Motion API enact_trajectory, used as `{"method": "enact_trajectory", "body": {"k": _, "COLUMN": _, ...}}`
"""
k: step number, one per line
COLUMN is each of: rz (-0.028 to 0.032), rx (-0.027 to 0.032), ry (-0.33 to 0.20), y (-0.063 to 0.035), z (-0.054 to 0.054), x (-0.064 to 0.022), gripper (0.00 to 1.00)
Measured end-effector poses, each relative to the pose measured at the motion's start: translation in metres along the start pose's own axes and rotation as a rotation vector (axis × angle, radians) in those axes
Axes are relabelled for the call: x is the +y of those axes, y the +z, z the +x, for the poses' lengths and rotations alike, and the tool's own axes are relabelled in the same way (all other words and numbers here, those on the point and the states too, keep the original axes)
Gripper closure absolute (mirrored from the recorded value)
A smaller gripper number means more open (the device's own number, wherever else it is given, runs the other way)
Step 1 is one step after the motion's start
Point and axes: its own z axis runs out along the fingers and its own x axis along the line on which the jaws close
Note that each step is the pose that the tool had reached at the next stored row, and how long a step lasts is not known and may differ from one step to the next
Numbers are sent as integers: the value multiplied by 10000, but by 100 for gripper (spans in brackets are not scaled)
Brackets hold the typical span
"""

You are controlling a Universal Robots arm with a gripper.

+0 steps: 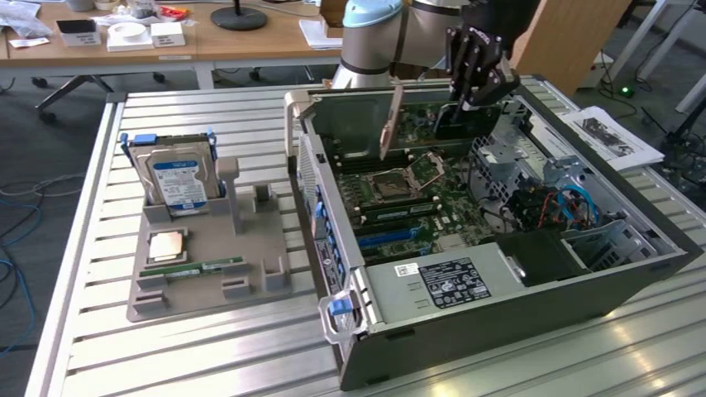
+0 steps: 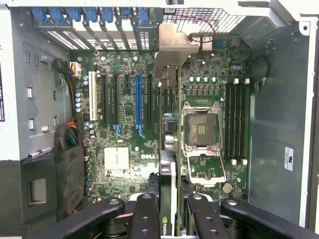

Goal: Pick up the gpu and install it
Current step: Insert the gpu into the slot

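My gripper [image 1: 474, 101] is shut on the gpu [image 1: 459, 122], a dark card with a pale metal bracket strip [image 1: 389, 122] at one end. The card hangs upright above the far part of the open computer case [image 1: 617, 273], clear of the motherboard [image 1: 425, 198]. In the wrist view the gpu [image 2: 168, 164] shows edge-on between the black fingers [image 2: 145, 211], with its bracket [image 2: 172, 50] toward the case's rear slot openings. It hangs between the blue expansion slot [image 2: 138, 99] and the open CPU socket [image 2: 200, 130].
On the slatted metal table, at the exterior view's left, a grey holder [image 1: 237, 248] carries a silver hard drive [image 1: 178, 180], a processor chip [image 1: 165, 246] and a green memory stick [image 1: 204, 269]. Papers [image 1: 609, 136] lie beyond the case. Cables and a grey power supply [image 1: 551, 252] fill the case's near end.
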Motion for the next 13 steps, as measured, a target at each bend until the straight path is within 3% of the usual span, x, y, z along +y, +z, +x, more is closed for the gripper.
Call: {"method": "enact_trajectory", "body": {"k": 13, "rz": 13, "rx": -1, "ry": -1, "y": 11, "z": 2, "x": 59, "gripper": 73}}
